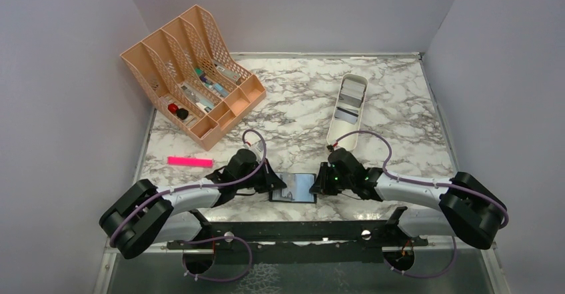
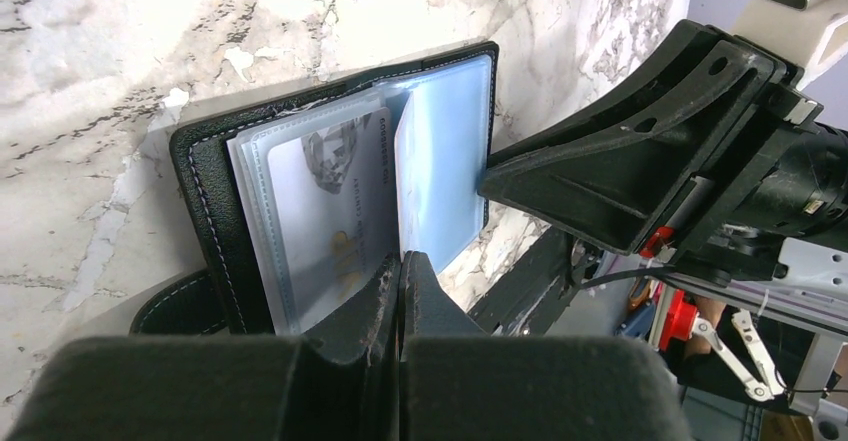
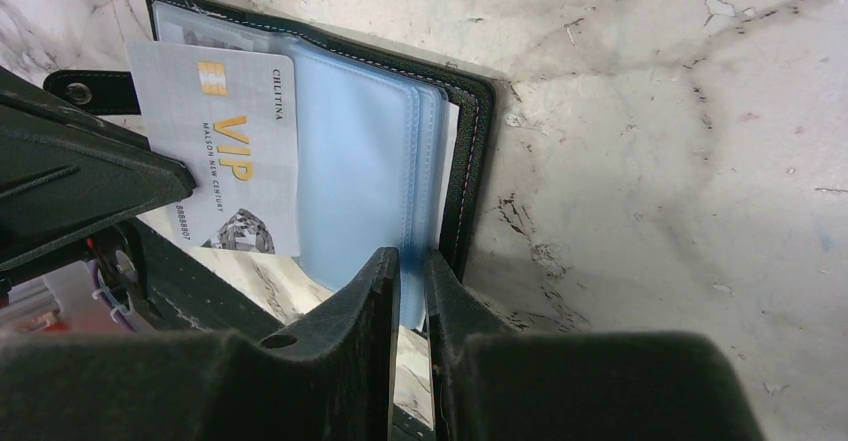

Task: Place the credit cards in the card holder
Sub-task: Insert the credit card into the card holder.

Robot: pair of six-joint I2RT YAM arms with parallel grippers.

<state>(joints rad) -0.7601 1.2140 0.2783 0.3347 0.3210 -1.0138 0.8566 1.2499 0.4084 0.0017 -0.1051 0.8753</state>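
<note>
Near the front edge of the marble bench point(image 1: 293, 101), between the two arms: a black card holder point(image 1: 293, 189), lying open, its clear blue-tinted sleeves point(image 3: 350, 151) fanned upward.

At the left tool point(image 2: 400, 266), a narrow set: fingers pinched almost together on the edge of a pale VIP card point(image 3: 215, 151). Lies across the holder's left half, over the sleeves, with one corner jutting past the leather edge beside the snap strap point(image 3: 75, 91). Cannot tell whether seated in a pocket or only resting among the sleeves.

At the right tool point(image 3: 412, 261), narrow as well: closed on the free edge of the sleeves at the holder's right half, a sliver of blue plastic showing between the fingers.

Further back on the right, well apart from the holder: a white oblong tray point(image 1: 331, 129) holding the remaining credit cards point(image 1: 351, 97), grey and silver, lying flat along its length.

At back left: a peach mesh desk organiser point(image 1: 200, 44), set at an angle to the bench edges. In its long mesh slots, small oddments, one black and red, others pen-like, too small to name.

Between organiser and left arm: a pink stick point(image 1: 190, 161), flat on the bench.
</note>
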